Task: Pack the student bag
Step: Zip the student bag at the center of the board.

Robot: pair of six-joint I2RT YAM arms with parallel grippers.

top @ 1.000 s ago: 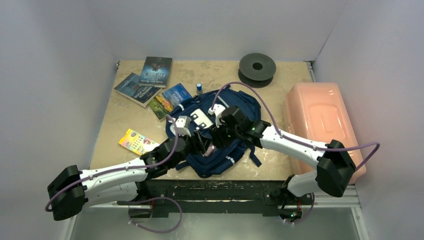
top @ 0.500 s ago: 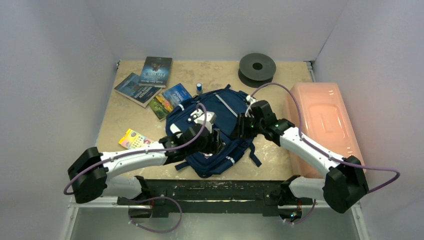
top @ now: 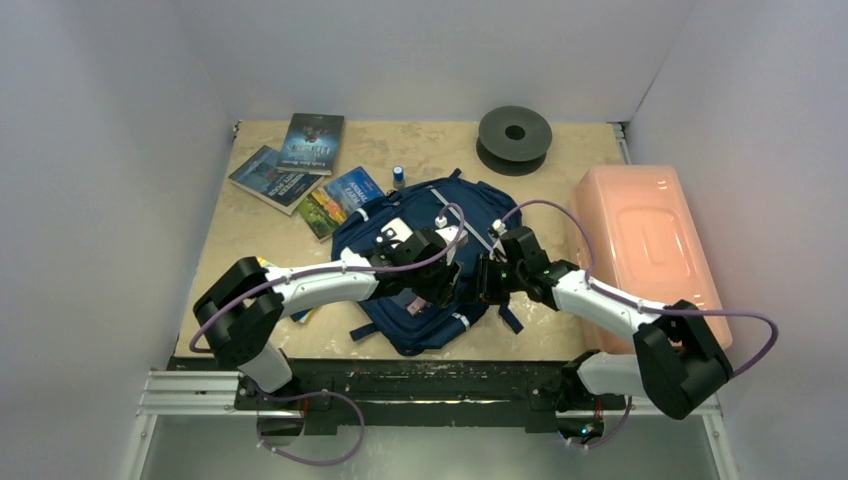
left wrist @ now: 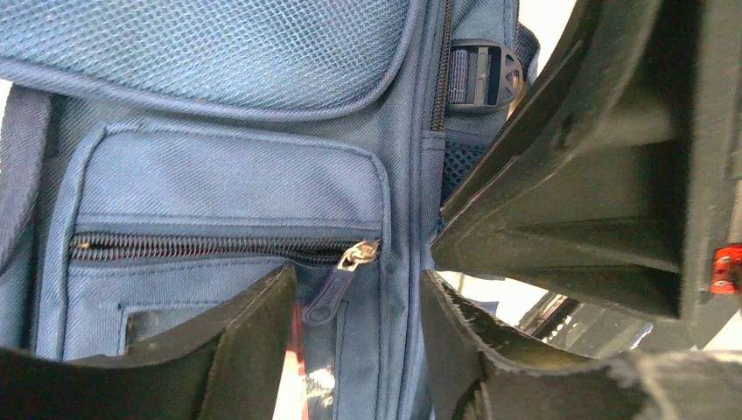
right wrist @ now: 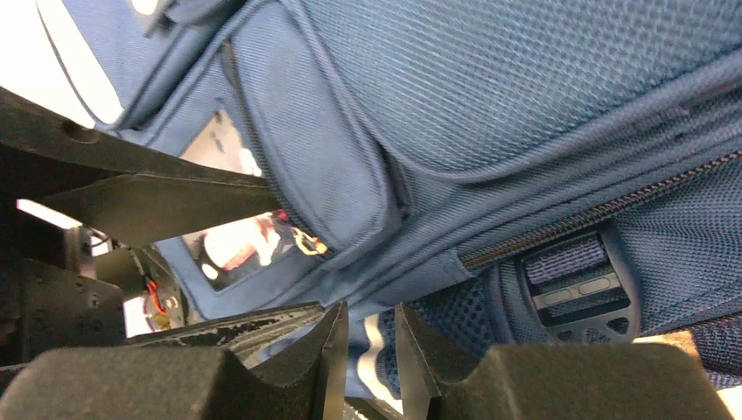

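The navy blue student bag [top: 432, 215] lies flat mid-table, and both grippers are at its near right part. My left gripper [top: 441, 284] is open over a front pocket [left wrist: 219, 192]. Its fingers straddle the blue zip pull [left wrist: 337, 284] at the right end of the pocket's zipper without touching it. My right gripper [top: 487, 279] is at the bag's right side. Its fingers [right wrist: 328, 350] are nearly closed on a fold of mesh and white-trimmed fabric [right wrist: 372, 346] below a side buckle [right wrist: 577, 284]. The bag fills both wrist views.
Three books [top: 312, 142] [top: 275, 178] [top: 340, 200] lie at the back left. A small blue bottle [top: 398, 176] stands behind the bag. A black spool [top: 514, 135] is at the back. A pink translucent box [top: 645, 245] sits along the right edge.
My left arm shifted a little to the right over the bag, taking its gripper to the near right pocket. My right gripper left the bag's middle, went to its right side, then came nearer and lower.
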